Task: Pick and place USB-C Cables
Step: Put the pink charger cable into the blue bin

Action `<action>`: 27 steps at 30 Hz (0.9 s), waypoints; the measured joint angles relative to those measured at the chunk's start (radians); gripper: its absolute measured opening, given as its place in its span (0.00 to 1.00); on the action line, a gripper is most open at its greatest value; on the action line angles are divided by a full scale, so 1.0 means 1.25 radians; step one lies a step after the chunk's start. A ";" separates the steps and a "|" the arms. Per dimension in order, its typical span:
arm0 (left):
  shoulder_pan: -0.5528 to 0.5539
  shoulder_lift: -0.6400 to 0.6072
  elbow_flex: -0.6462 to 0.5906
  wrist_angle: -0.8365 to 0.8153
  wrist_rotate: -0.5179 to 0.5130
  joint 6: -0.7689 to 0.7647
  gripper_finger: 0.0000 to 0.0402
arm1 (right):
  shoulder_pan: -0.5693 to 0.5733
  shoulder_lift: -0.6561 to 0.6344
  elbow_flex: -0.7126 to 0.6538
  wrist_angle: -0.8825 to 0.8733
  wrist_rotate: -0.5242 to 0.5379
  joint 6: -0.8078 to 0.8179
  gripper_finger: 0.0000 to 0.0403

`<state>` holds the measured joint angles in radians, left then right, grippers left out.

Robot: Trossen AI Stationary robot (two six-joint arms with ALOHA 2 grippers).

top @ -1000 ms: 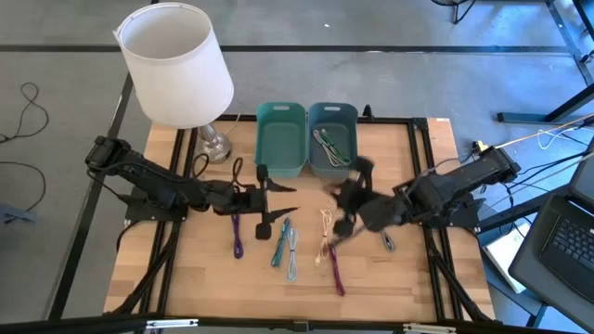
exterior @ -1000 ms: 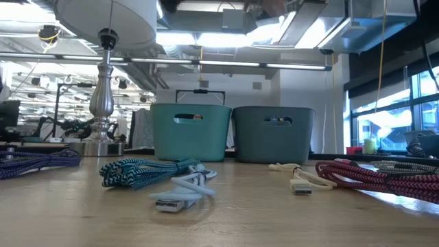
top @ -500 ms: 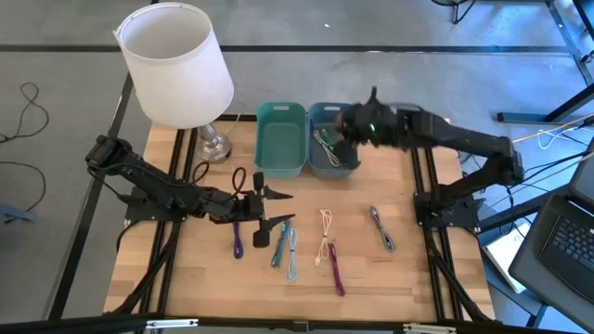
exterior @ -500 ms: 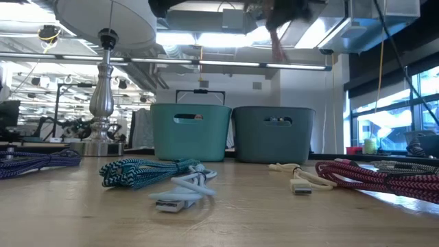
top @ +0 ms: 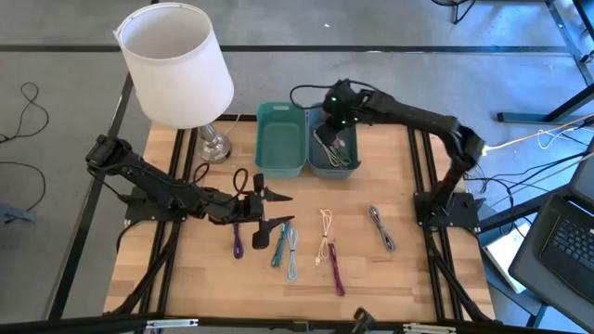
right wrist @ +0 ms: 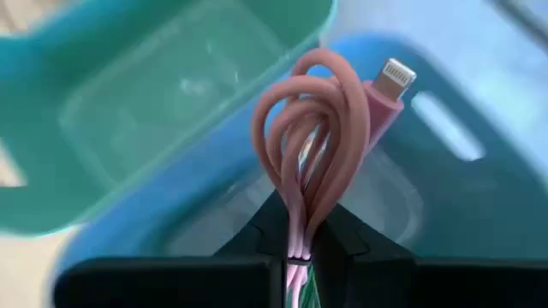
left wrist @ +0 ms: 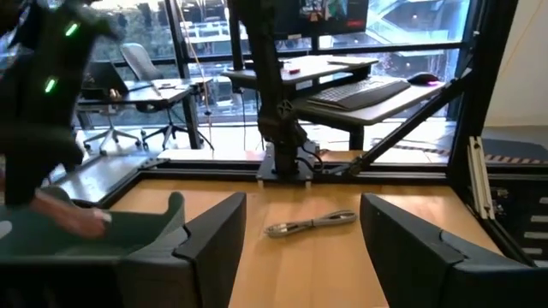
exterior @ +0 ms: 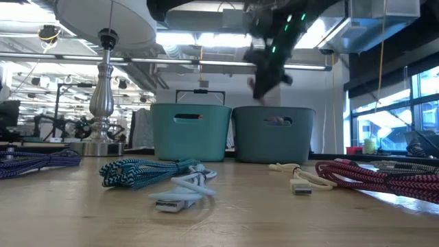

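the right gripper [top: 336, 119] hangs over the blue-grey bin [top: 349, 165], jaws pinched on a folded pink cable [right wrist: 301, 158] (its connector sticks out). the left gripper [top: 275, 209] hovers high over the worktop [top: 195, 269], jaws open, between the purple cable [top: 237, 236] and teal cable [top: 290, 247]. a grey cable [top: 381, 228] lies apart.

Two arms, matte black, jointed tubular links on black base blocks. Right arm [top: 408, 116]: green indicator lights near the wrist, a thin black cable looping off it. Left arm [top: 158, 186]: same build, ending in the left tool [left wrist: 300, 248] with two broad, dark, wedge-shaped fingers [left wrist: 214, 244]. Screws and markings, if any, indistinct.
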<state>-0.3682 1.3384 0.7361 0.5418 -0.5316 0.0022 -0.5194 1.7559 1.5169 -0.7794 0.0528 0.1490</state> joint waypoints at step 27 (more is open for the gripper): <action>-0.015 0.000 0.000 -0.017 0.001 0.001 0.56 | -0.111 0.256 0.000 0.019 -0.172 0.006 0.10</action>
<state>-0.3874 1.3388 0.7361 0.5201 -0.5308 0.0029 -0.6579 2.0759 1.5169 -0.7560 -0.1623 0.1566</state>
